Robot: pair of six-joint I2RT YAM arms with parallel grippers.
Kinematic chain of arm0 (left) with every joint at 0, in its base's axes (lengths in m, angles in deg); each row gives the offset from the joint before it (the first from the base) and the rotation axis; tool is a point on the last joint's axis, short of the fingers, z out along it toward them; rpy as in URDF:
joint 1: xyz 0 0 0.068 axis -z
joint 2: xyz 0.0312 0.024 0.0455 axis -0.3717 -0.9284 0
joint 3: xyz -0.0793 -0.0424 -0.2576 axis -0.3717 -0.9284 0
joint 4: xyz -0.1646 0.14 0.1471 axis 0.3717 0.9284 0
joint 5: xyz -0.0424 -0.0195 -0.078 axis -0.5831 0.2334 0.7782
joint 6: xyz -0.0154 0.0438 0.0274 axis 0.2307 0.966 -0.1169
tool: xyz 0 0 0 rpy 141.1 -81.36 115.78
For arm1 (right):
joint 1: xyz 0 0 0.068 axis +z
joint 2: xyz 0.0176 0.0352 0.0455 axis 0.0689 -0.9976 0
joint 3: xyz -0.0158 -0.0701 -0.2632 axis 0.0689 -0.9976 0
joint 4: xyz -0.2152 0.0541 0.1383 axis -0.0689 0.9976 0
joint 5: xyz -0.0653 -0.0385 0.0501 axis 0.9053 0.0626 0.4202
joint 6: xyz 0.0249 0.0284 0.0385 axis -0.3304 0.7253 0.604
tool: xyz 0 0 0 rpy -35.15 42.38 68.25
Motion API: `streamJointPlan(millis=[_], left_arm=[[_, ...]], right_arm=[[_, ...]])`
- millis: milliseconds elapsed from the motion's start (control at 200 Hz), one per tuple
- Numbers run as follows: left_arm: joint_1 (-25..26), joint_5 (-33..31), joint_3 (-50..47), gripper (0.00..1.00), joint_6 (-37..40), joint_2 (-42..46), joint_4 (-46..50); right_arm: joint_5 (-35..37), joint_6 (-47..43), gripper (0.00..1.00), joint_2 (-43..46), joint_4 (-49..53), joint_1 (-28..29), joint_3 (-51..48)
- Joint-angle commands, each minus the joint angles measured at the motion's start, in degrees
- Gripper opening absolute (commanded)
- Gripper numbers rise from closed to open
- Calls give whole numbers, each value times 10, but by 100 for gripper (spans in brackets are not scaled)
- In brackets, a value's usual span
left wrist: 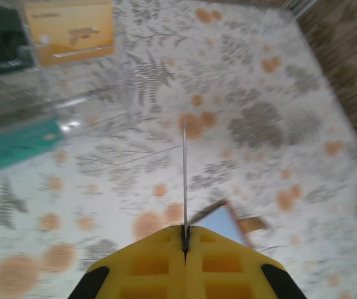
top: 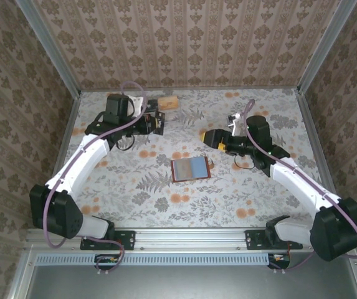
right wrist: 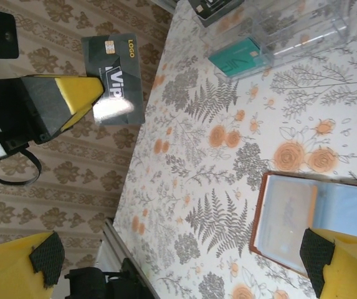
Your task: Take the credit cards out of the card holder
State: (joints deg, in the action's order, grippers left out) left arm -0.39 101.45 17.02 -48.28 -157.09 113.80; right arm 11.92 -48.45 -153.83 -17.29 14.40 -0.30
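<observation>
- Top view: the card holder (top: 191, 169) is seen lying open and flat near the middle of the flower-patterned bench (top: 134, 199), between the two arms. The left tool (top: 155, 122) is raised at the far left, near an orange card (top: 167, 101). The right tool (top: 214, 137) is held near the holder's far right corner, apart from it.
- Left wrist view: the left tool's yellow fingers (left wrist: 153, 261) are pressed together on a black card (left wrist: 184, 180), seen edge-on as a thin upright line. The orange card and a teal card (left wrist: 16, 146) are seen, blurred, in a clear tray (left wrist: 85, 87) ahead. The holder is visible below, on the bench.
- Right wrist view: the right tool's fingers (right wrist: 41, 258) are spread wide with nothing between them, above the open holder. The black card is shown clamped by one edge, clear of the bench. Whether anything is left in the grey-blue pockets cannot be told.
- Handling, as a judgement: the cards are likely light, stiff and slick, so an exposed edge is best pinched squarely. The leather holder is soft and may slide or lift unless it is pressed down.
</observation>
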Motion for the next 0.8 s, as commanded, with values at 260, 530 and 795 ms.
streamJointPlan(millis=[260, 530, 795], left_arm=[[-12, -136, 11, 0, 445, -24, -34], [-27, -139, 83, 0, 633, -123, -38], [-46, -179, 119, 0, 766, -209, -125]], right_arm=[[44, -41, 100, 49, 68, -5, 6], [53, -43, 100, 55, 77, -7, 7], [60, -42, 100, 48, 78, -9, 10]])
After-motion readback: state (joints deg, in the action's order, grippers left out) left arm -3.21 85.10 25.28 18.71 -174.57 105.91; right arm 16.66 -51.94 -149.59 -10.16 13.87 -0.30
